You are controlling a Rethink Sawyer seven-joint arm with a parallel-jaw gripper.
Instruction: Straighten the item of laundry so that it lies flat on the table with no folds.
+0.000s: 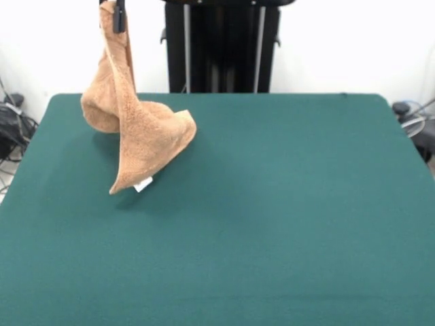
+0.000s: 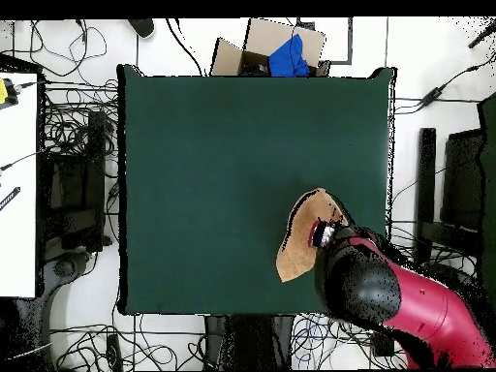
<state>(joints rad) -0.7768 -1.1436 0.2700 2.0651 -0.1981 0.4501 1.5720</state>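
The orange-brown towel [image 1: 139,125] hangs from my gripper [image 1: 118,15] at the top left of the front view. It is bunched and folded, with its lower corner and small white tag [image 1: 143,184] touching the green table [image 1: 272,204]. The gripper is shut on the towel's upper corner. In the overhead view the towel [image 2: 295,242] shows near the table's [image 2: 223,174] lower right, and the gripper [image 2: 320,234] with the red and black arm covers part of it.
The black pedestal [image 1: 221,44] stands behind the table's far edge. Cables and dark gear [image 1: 10,125] lie off the table's left side. A cardboard box with a blue item [image 2: 281,53] sits beyond the table's top edge in the overhead view.
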